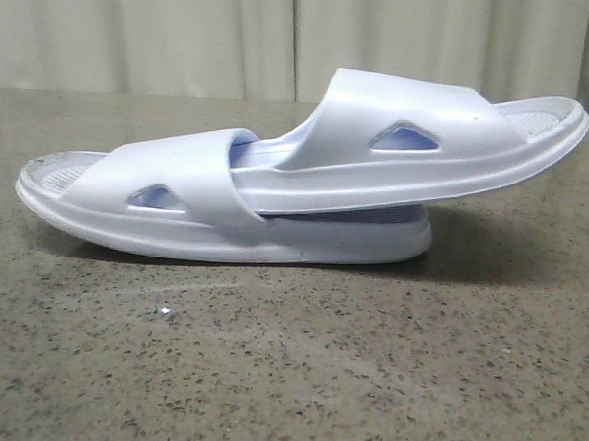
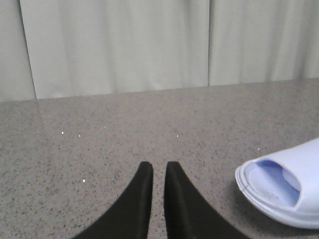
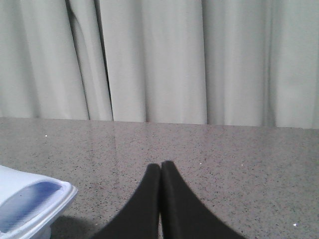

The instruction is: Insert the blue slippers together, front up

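Two pale blue slippers (image 1: 307, 172) sit nested on the speckled stone table (image 1: 287, 368): the lower slipper (image 1: 176, 209) lies flat, and the upper slipper (image 1: 417, 138) has its heel pushed under the lower one's strap, its toe end sticking out to the right and lifted off the surface. The insertion looks done, judging by how they lie.

The left gripper (image 2: 159, 169) hangs above bare table beside the lower slipper's end, its black fingers nearly together with only a thin gap and nothing between them. The right gripper (image 3: 160, 167) has its fingers pressed together, also empty, near the other end of the pair.

The risk now seems to be the overhang: the raised slipper rests only on the lower footbed and the strap's grip, so a brush from either arm could tip or slide it loose.

Both slippers look like smooth moulded foam, with thick soles, wide straps with triangular cutouts, and textured footbeds.
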Action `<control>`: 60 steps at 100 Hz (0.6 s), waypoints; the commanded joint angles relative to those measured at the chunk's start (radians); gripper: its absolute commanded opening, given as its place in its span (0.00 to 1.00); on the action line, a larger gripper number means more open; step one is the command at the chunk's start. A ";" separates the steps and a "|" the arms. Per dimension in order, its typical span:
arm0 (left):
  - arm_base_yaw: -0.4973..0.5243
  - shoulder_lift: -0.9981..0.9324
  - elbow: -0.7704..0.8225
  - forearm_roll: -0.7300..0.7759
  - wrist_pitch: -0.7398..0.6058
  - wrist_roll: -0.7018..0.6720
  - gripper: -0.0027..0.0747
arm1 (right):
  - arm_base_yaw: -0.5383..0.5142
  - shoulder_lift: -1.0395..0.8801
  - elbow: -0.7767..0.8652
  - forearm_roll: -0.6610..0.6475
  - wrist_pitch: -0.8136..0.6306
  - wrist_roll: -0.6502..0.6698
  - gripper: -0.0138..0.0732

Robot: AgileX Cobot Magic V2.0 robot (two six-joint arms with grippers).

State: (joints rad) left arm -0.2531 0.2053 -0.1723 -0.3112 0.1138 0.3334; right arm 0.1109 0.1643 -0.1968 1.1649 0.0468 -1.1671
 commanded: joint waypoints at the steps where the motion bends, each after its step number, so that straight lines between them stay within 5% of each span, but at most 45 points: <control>1: 0.020 -0.015 -0.023 0.197 -0.002 -0.200 0.06 | -0.004 0.010 -0.024 0.004 -0.035 -0.010 0.04; 31: 0.136 -0.161 0.092 0.224 -0.089 -0.211 0.06 | -0.004 0.010 -0.024 0.004 -0.035 -0.010 0.04; 60: 0.139 -0.238 0.183 0.270 -0.082 -0.243 0.06 | -0.004 0.011 -0.024 0.004 -0.035 -0.010 0.04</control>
State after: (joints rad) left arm -0.1174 -0.0042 0.0019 -0.0663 0.1073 0.1263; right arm 0.1109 0.1643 -0.1968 1.1649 0.0468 -1.1671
